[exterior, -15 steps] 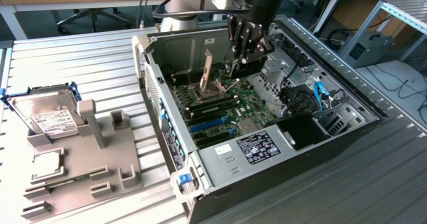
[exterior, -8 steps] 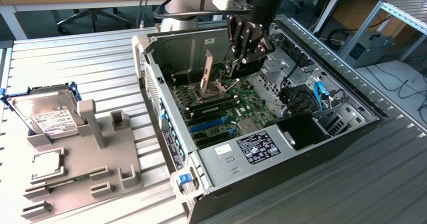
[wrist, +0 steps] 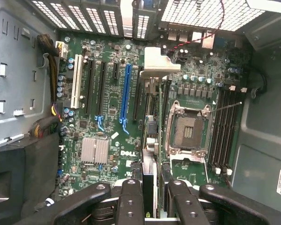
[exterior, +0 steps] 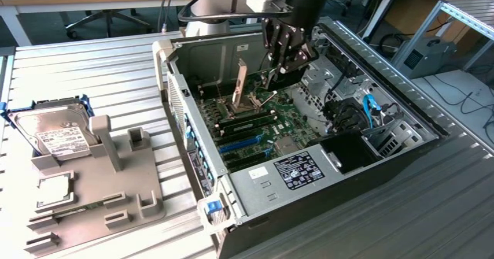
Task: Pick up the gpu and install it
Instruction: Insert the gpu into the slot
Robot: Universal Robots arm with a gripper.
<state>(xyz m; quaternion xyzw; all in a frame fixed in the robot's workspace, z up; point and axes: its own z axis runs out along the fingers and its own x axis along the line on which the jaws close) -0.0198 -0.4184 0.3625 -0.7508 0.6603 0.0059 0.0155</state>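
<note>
Jaws (exterior: pixel 287 62) clenched on the gpu (exterior: pixel 245 88), holding it edge-down inside the open case (exterior: pixel 401 106), over the motherboard (wrist: pixel 107 126). In the wrist view, card (wrist: pixel 150 136) seen edge-on between the fingers (wrist: pixel 130 201), bracket end toward the case's rear wall, beside the blue slot (wrist: pixel 126 93) and the empty CPU socket (wrist: pixel 187 131). Cannot tell whether seated in a slot or just above. Outside the case, on the surface (exterior: pixel 85 74): grey fixture (exterior: pixel 115 184), hard drive (exterior: pixel 50 132), small square chip (exterior: pixel 52 189).
</note>
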